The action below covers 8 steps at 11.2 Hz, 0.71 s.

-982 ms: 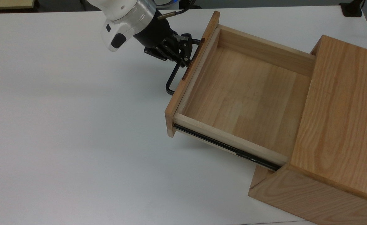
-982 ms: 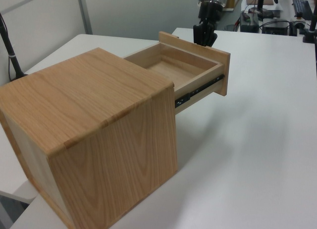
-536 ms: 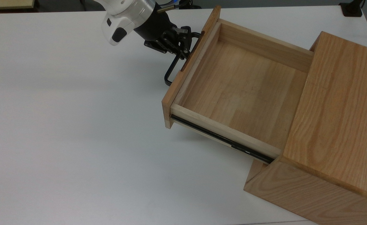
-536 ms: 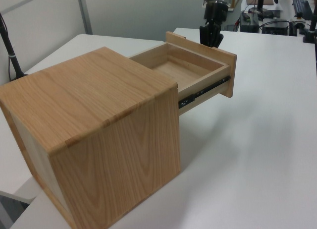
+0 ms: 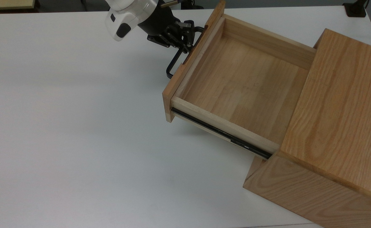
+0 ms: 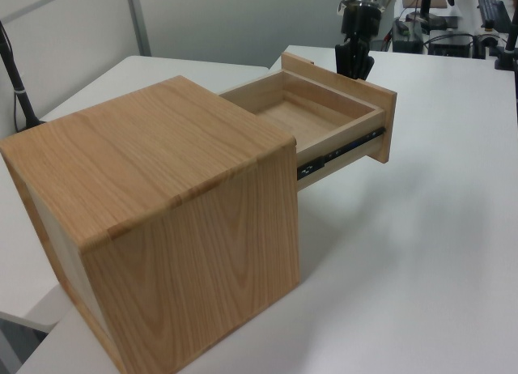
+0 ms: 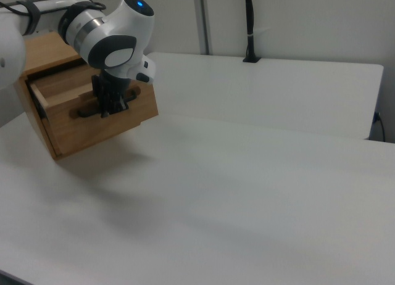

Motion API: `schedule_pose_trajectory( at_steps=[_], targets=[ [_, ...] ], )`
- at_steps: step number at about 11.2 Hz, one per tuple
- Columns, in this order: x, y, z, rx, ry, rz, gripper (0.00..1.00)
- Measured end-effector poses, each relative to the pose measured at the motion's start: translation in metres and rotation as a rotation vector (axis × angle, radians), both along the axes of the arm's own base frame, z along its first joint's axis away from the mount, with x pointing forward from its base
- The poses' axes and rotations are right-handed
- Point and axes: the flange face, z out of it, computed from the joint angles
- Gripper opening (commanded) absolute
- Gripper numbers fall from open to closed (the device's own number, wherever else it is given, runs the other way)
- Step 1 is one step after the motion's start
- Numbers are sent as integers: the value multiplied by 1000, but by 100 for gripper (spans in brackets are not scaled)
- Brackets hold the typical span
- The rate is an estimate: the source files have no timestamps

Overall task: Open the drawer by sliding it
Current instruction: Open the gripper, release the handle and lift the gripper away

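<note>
- One drawer showed in the top view, pulled far out of the big wooden cabinet toward the top view's left. It was empty inside, with a bare wood floor. A black rail ran along its near side. The cabinet sat on the white table at the top view's right.
- In the top view, the black handle stuck out from the drawer's front panel. The gripper was at the upper part of the handle, with its fingers squeezed together on the bar. The white and silver arm came in from the top edge.
- In the left view, the cabinet was close and big. The drawer stuck out behind it toward the left view's upper right. The rail showed under the drawer's side. The gripper hung down just past the front panel, dark and thin. I could not tell there how its fingers stood.
- In the right view, the drawer was at the right view's left, front panel facing out. The handle lay across the panel. The gripper came down from the round white arm and pinched the bar near its middle. The table spread wide toward the right view's right.
</note>
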Motion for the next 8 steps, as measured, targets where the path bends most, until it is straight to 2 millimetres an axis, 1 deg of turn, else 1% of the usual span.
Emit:
schedule_pose_trajectory(
  at_steps=[1, 2, 3, 4, 8],
  targets=[
    [-1, 0, 0, 0, 1, -1, 47],
    [-2, 1, 1, 2, -5, 16, 78],
    [-7, 2, 4, 9, -6, 62, 94],
    [-11, 0, 9, 11, -13, 73, 100],
    [-15, -8, 22, 9, -35, 60, 100]
  ],
)
